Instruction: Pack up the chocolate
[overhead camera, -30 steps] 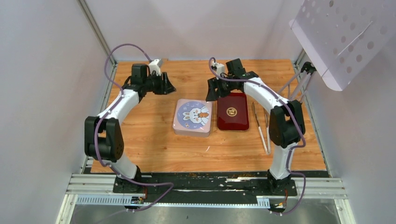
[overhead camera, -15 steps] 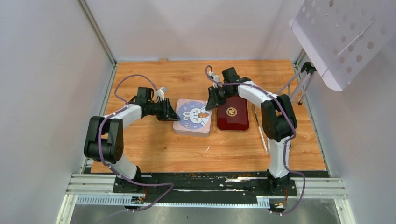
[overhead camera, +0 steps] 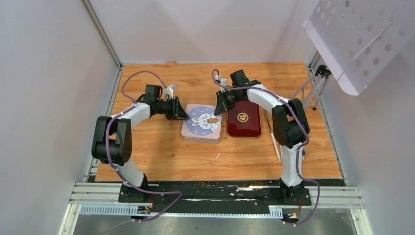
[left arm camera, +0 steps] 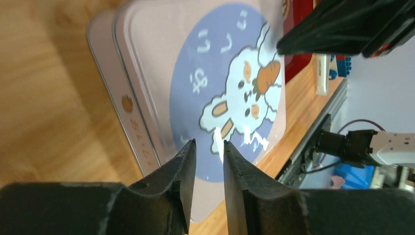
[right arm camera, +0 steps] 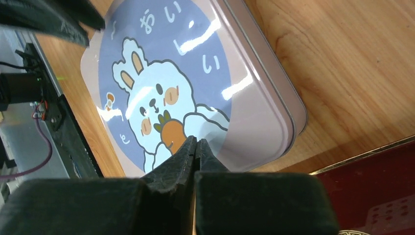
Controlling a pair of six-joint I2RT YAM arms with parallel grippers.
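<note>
Both arms flank the lidded tin (overhead camera: 202,123) (rabbit picture on top), likely to work its lid. The left gripper (left arm camera: 208,152) stands barely parted, empty, at one edge; the right gripper (right arm camera: 196,145) is pressed closed, empty, over the other.

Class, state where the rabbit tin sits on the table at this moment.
In the top external view the rabbit tin lies flat near the table's middle, directly left of the dark red box, with the left claw at its left edge and the right claw over its right part.
</note>
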